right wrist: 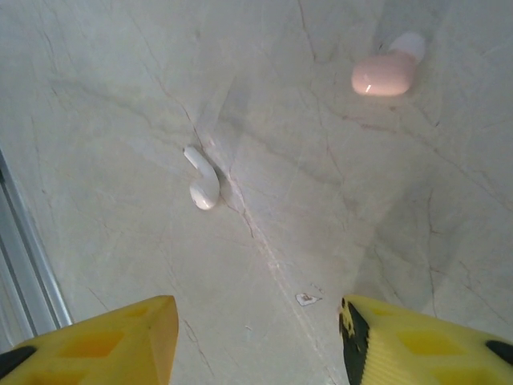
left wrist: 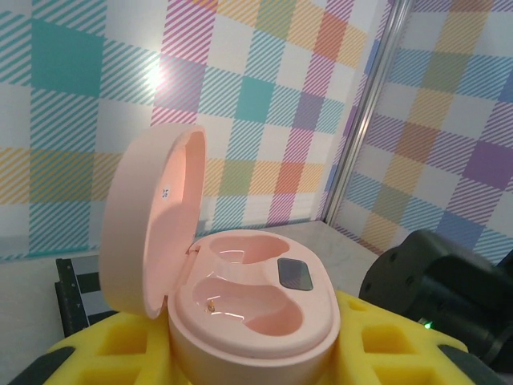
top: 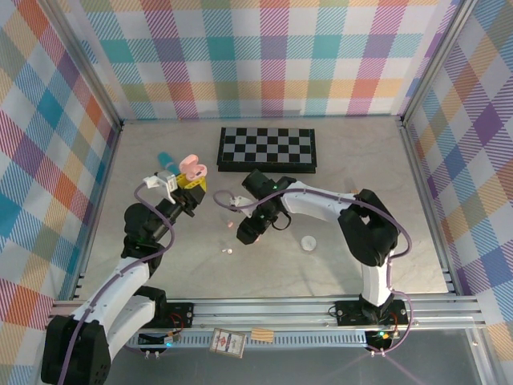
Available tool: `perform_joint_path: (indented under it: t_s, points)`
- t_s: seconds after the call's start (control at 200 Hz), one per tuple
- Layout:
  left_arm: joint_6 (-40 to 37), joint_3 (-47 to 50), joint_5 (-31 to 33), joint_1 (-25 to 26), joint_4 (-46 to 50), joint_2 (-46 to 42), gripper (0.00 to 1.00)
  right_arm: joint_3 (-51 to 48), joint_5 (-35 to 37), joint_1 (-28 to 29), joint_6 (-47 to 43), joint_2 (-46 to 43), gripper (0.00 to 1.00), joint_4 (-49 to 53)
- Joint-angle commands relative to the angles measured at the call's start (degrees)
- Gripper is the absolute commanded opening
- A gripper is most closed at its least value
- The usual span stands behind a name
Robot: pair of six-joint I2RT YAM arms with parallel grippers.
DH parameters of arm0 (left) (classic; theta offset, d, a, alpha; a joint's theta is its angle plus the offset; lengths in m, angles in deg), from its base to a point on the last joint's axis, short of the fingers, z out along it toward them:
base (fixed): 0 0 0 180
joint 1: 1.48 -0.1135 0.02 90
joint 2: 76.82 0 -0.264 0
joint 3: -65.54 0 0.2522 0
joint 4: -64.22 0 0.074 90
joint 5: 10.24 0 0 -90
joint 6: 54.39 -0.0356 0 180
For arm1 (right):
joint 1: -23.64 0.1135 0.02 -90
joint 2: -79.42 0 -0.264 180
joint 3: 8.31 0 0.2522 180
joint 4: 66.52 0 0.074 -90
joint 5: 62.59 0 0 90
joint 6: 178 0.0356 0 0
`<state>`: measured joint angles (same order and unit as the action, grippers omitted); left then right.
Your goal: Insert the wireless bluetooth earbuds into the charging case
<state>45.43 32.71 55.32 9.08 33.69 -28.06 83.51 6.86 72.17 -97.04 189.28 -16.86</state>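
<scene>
Holding open pink case [left wrist: 264,321] upright, left gripper [left wrist: 256,365] clamped it, likely steadying for loading. Right gripper [right wrist: 255,337] hovered over table [right wrist: 104,88], fingers wide; pink earbud [right wrist: 383,76] upper right, white earbud [right wrist: 204,180] centre-left.

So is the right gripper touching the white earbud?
Apart. In the right wrist view the white earbud lies on the table ahead of the right gripper, with bare tabletop between it and both yellow fingertips.

Chessboard [top: 268,149] lying flat at the far side of the pale marble tabletop [top: 401,257], plaid walls [top: 256,56] all round, a small card [top: 228,342] on the near rail [top: 304,309].
</scene>
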Motion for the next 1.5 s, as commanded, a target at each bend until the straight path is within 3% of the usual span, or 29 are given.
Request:
perform_joint_path:
  t_s: [0.0,0.33,0.675,1.11,1.315,1.495]
  points:
    - [-0.1,-2.4,0.1,-0.9,1.8,-2.0,0.32,1.5,-0.3,0.6,-4.3,1.9,0.55,2.2]
    - [-0.8,-2.8,-0.3,-0.9,2.9,-2.5,0.32,1.3,4.0,0.6,-5.8,4.6,0.52,0.5]
    - [-0.7,-2.8,-0.6,-0.9,2.5,-2.3,0.32,1.0,6.9,0.6,-6.4,6.3,0.44,0.7]
    - [-1.1,-2.8,-0.8,-0.9,2.4,-2.2,0.32,0.9,9.0,0.6,-5.0,5.6,0.22,1.0]
    - [-1.3,-2.8,-1.4,-0.8,2.4,-1.8,0.32,0.4,10.0,0.4,-1.8,4.0,0.20,0.1]
    - [-1.7,-3.0,-2.1,-0.9,2.5,-1.6,0.32,-0.4,10.6,-2.0,3.9,3.2,0.24,-0.5]
